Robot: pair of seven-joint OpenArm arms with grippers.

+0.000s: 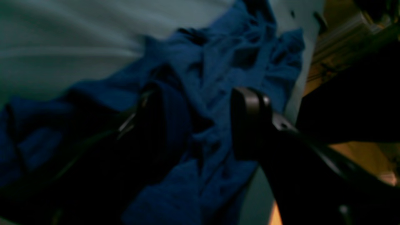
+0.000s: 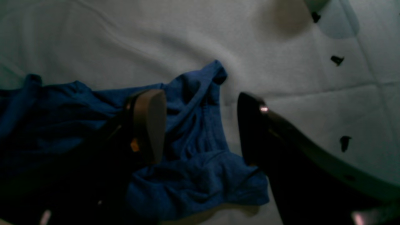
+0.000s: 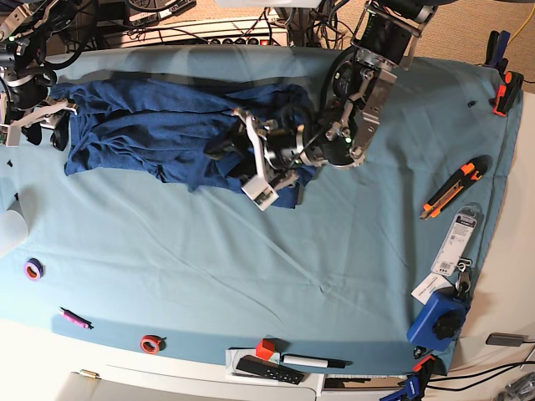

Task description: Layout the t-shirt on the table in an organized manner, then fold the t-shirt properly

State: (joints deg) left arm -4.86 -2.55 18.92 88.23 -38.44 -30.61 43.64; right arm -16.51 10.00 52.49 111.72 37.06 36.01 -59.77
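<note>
- Along the near edge of the worktop (image 3: 167,276) lie small things: a red cube (image 3: 265,348), a black pen (image 3: 313,362), a red tape ring (image 3: 150,343) and a purple ring (image 3: 33,269).
- The worktop wears a soft light teal cloth with shallow wrinkles.
- At the right side lie an orange knife (image 3: 452,188) and a blue clamp (image 3: 436,318).
- The shirt (image 3: 159,134) lies on the far half of the worktop, a long crumpled band of dark blue knit, with many soft folds.
- The left tool (image 1: 200,125) is over the right end of the shirt. Its dark curved fingers stand apart with bunched fabric between them, and I cannot tell if they grip it.
- The right tool (image 2: 200,125) is at the left end of the shirt, spread wide, one finger over the cloth edge and the other over bare worktop.
</note>
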